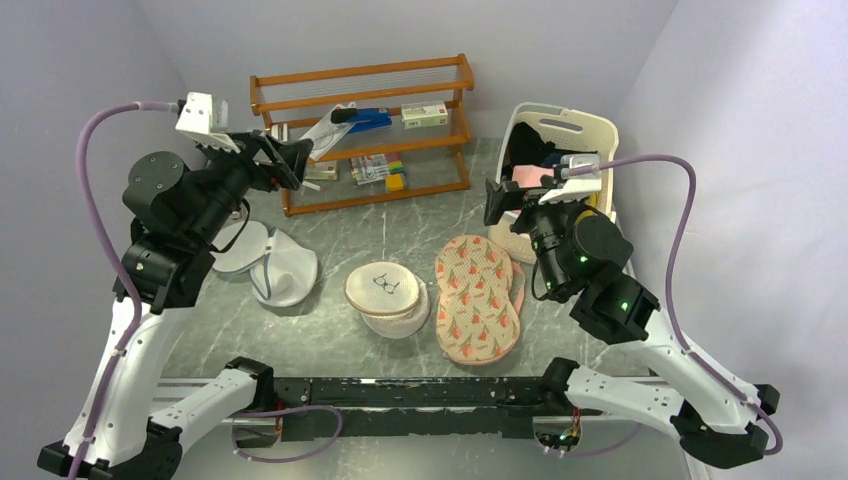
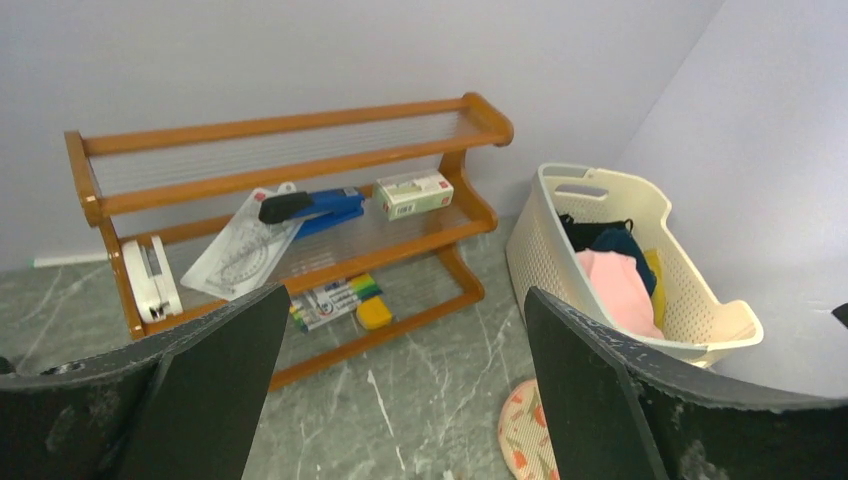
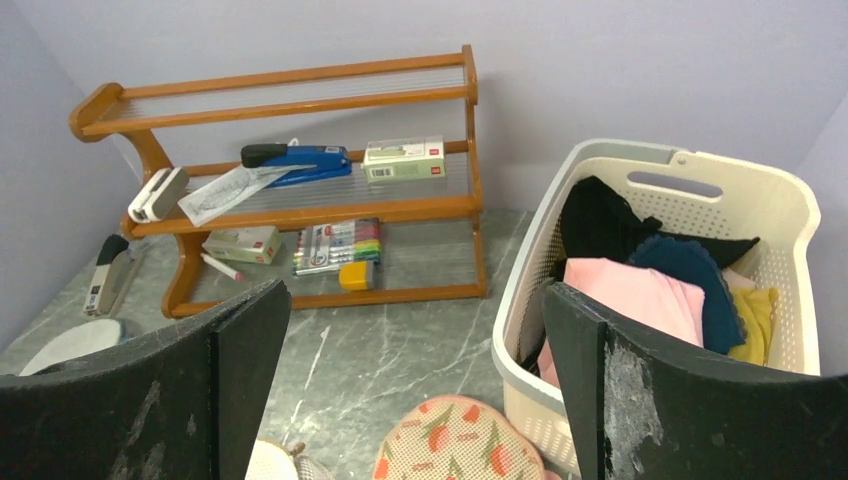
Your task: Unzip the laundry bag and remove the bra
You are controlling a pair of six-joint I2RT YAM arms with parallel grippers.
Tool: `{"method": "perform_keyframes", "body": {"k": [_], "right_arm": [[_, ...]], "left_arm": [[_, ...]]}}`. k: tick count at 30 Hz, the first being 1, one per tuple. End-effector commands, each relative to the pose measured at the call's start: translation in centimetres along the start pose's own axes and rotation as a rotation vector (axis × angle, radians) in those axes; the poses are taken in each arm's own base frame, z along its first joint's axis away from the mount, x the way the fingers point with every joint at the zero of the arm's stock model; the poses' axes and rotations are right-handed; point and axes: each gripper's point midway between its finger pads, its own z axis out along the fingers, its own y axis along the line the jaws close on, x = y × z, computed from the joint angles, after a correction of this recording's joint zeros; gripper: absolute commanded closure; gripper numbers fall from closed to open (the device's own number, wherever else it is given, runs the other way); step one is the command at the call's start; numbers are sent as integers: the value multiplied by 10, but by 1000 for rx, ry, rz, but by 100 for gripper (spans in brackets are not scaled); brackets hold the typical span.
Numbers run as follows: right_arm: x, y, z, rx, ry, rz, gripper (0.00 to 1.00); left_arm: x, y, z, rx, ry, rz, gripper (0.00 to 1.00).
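The laundry bag (image 1: 477,297), peach-pink mesh with orange-red leafy print and pink trim, lies flat and closed on the table right of centre. Its far edge shows in the right wrist view (image 3: 458,442) and in the left wrist view (image 2: 522,440). The bra is hidden. My left gripper (image 1: 288,158) is open and empty, held high at the back left near the shelf. My right gripper (image 1: 503,203) is open and empty, held above the table just beyond the bag's far end, beside the basket.
A wooden shelf (image 1: 362,130) with stationery stands at the back. A cream laundry basket (image 1: 560,170) with clothes stands at the back right. Round white mesh bags with beige tops lie at centre (image 1: 388,295) and left (image 1: 270,265).
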Motion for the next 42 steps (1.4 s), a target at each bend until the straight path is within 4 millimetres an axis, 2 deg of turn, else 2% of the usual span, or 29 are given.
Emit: {"method": "perform_keyframes", "body": {"k": [1,6,12,15,19,23,26,28,30,33,36,42], "right_arm": [[4,-10,-3,6,-5,74,0],[16,-25,-3,55,14,143,0],[26,-30,0,71,48,194,0],[33,-30,1,63,63,206,0],[48,-31,-3,44,73,215,0],[63,-31,-8,21,71,224,0],[71,-32,-11,11,79,218,0],[74,-34,-12,14,83,213,0],[75,-34,-12,15,85,209,0],[76,-33,-11,13,85,207,0],[76,-32,-10,7,84,210,0],[82,-31,-7,14,99,210,0]], "left_arm": [[14,-2,3,40,26,-43,0],[40,0,9,64,89,-93,0],[79,-4,17,131,193,-184,0],[106,-10,23,183,271,-248,0],[160,-27,30,249,425,-332,1],[228,-58,27,304,611,-378,1],[276,-92,16,353,736,-384,1],[300,-115,5,374,791,-356,1],[320,-136,-4,381,829,-307,1],[337,-167,-17,417,863,-249,1],[350,-193,-26,471,890,-250,1],[400,-240,-58,574,1027,-246,1]]}}
